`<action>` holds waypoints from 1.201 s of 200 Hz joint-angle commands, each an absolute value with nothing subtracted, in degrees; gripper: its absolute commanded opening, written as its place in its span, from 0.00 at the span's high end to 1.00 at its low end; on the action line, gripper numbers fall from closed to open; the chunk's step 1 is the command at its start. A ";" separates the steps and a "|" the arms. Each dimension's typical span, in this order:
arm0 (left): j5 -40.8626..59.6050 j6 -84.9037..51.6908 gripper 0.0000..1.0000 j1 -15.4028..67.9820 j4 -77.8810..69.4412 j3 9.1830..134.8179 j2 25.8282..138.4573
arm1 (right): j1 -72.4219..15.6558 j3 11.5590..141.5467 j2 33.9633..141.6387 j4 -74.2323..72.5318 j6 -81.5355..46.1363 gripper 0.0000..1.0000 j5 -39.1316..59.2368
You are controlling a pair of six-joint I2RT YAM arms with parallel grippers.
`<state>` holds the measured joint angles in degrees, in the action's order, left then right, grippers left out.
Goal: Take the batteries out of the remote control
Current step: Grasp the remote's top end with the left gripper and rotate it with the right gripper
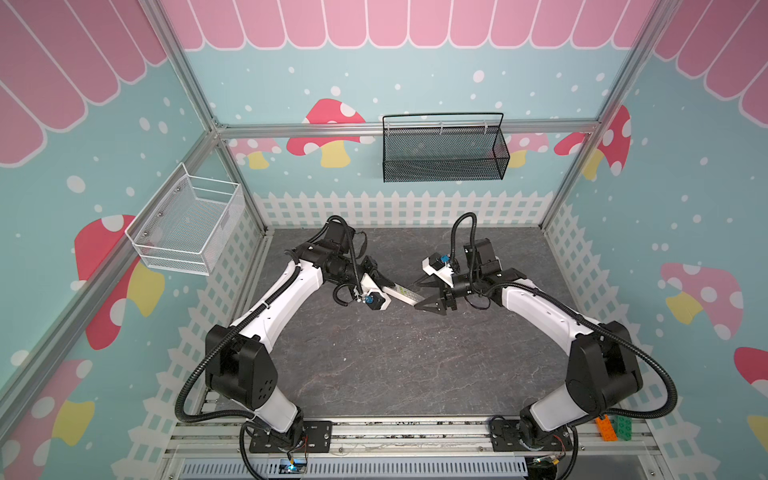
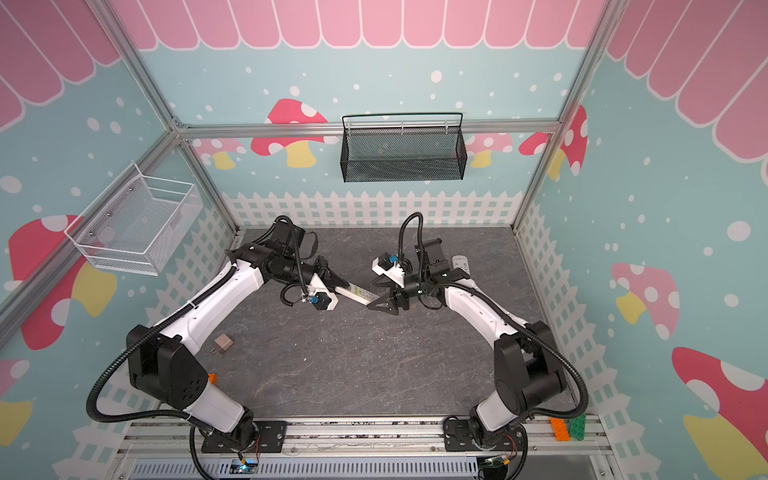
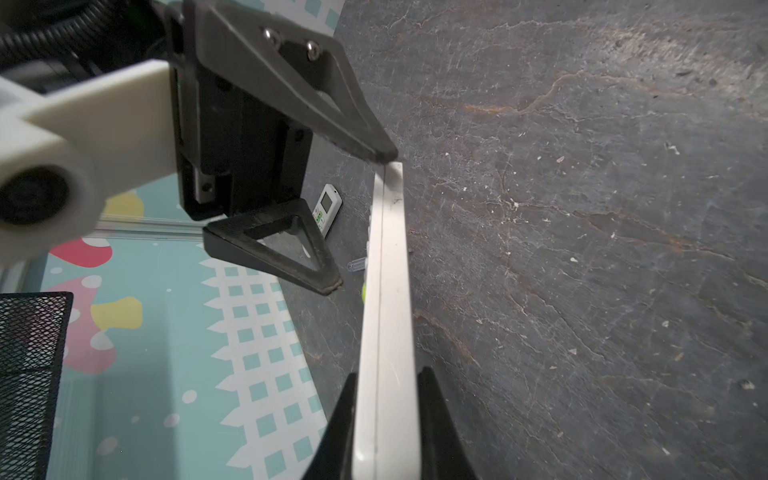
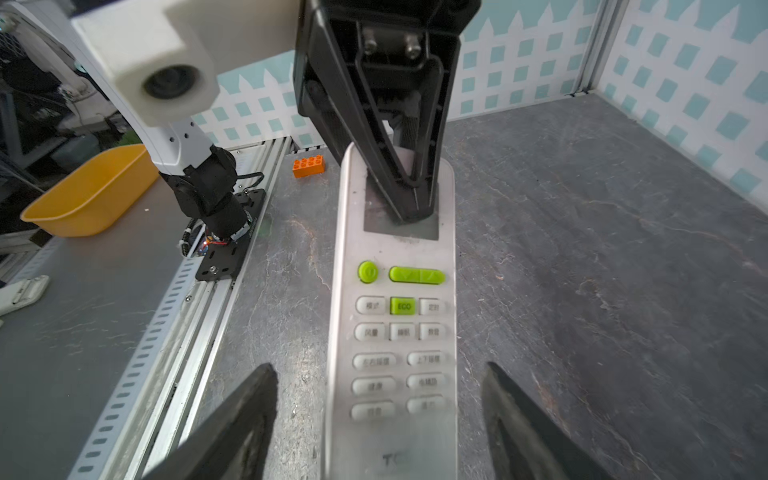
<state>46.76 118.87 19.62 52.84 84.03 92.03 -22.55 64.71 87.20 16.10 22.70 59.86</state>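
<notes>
Left gripper (image 1: 385, 284): jaws clenched on the remote control (image 1: 405, 295) at its display end, with one finger (image 4: 399, 187) lying over the grey screen. The remote is held above the table (image 1: 374, 365), mid-scene.

Long axis runs far-left to near-right, with the display end left, the lower end right and the key face up.

Legible: "ECO" on a green key, and "TC" at the lower end, the rest cut off. Other key labels are too blurred to read.

Right gripper (image 1: 413, 296): jaws released, spread wide either side of the lower end.

Second remote (image 2: 461, 264) lies far right.
</notes>
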 commanded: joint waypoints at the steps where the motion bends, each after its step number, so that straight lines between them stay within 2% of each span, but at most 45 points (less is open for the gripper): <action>1: 48.06 134.88 1.00 18.75 52.47 82.95 88.76 | -20.77 61.46 81.34 13.59 23.66 0.16 57.83; 25: 45.34 122.52 1.00 18.20 52.47 81.74 86.66 | -18.35 55.60 75.17 5.61 18.96 0.14 54.23; 51: 33.93 90.56 1.00 19.76 52.29 85.47 87.71 | -17.93 49.37 70.68 -5.90 10.65 0.15 47.96; 70: 29.34 73.38 1.00 18.97 52.36 86.39 88.35 | -17.90 43.44 68.61 -18.03 1.34 0.16 43.43; 91: 32.02 53.55 1.00 17.08 52.62 85.57 87.15 | -18.90 37.68 67.31 -28.67 -7.77 0.17 37.89; 112: 37.54 36.76 1.00 16.36 52.30 82.36 85.96 | -21.36 34.59 67.85 -32.34 -9.86 0.17 35.18; 147: 40.08 6.16 1.00 17.09 41.73 73.91 85.87 | -22.01 32.16 73.52 -38.63 -17.48 0.17 34.90; 162: 43.98 2.79 1.00 17.05 35.54 68.82 84.10 | -22.11 31.76 76.67 -41.88 -21.54 0.17 34.87; 186: 42.94 0.80 1.00 16.73 34.20 65.97 83.45 | -22.65 33.64 81.72 -42.30 -25.81 0.18 36.60; 213: 47.54 -8.44 1.00 14.66 22.48 59.86 82.48 | -24.07 34.01 87.70 -44.13 -28.56 0.18 39.64; 240: 47.90 -8.97 1.00 14.46 21.40 59.38 82.10 | -24.80 32.81 92.06 -52.53 -35.53 0.19 39.37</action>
